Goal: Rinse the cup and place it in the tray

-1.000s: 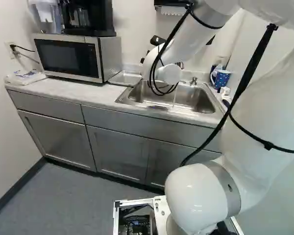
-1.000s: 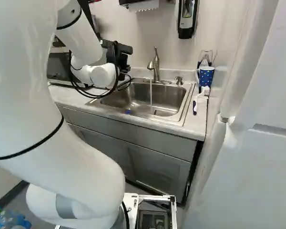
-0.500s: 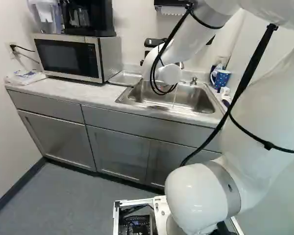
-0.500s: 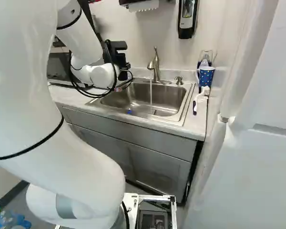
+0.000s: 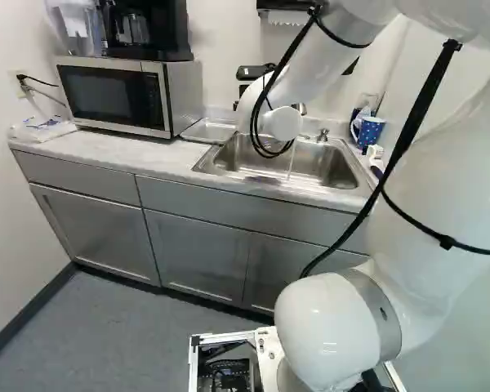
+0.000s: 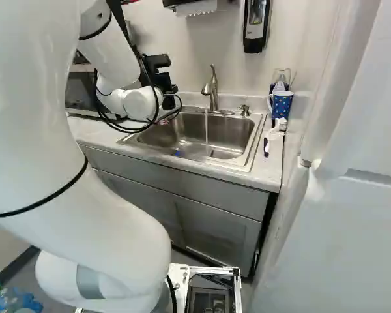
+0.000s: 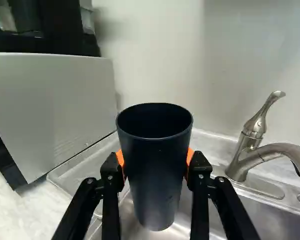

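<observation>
Currently we've got the dark cup (image 7: 157, 170) up in the air w/ its mouth facing up, roughly upright, empty as far as we can see into it. Our claw (image 6: 163, 79) is clenched on it, orange pads (image 7: 190, 156) pressing from 2 opp. sides. In the wrist view the cup hangs in front of the sink corner & the metal tray (image 7: 80, 170), not resting on either. We can't tell exactly how far over the tray it is.

The tray sits on the desk (image 5: 106, 151) btwn the microwave (image 5: 114, 94) & the sink (image 6: 228, 140). The faucet (image 6: 213, 91) is on, w/ a thin stream of water (image 6: 206, 130) dropping into the sink, clear of the cup. There's a small blue item (image 6: 177, 153) by the sink's front edge, too small to ID. The soap pump (image 6: 244, 109) is next to the faucet.

At the R side of the right base view, we see the dotted blue mug (image 6: 281, 102), w/ a white-headed brush (image 6: 277, 127) near it. The coffee maker (image 5: 147, 33) is on top of the microwave; a plastic bag (image 5: 41, 129) lies at the desk's far L end.
</observation>
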You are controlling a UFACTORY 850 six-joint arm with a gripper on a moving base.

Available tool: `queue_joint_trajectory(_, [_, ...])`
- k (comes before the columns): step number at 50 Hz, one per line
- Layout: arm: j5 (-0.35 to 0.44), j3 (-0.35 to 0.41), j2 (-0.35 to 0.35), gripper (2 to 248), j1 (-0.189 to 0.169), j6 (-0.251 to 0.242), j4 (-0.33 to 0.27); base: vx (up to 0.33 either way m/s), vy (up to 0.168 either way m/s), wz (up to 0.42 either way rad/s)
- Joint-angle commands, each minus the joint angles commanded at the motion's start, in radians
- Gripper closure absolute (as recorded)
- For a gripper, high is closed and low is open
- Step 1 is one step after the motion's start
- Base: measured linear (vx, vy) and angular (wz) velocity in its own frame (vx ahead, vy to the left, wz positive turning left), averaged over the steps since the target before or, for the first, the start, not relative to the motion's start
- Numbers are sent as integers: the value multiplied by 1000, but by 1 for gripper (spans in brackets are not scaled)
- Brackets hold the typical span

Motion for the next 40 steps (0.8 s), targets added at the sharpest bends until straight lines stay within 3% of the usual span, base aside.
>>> queue_joint_trajectory(40, [22, -171, -165, 124, 88, 0, 5, 0, 0, 0])
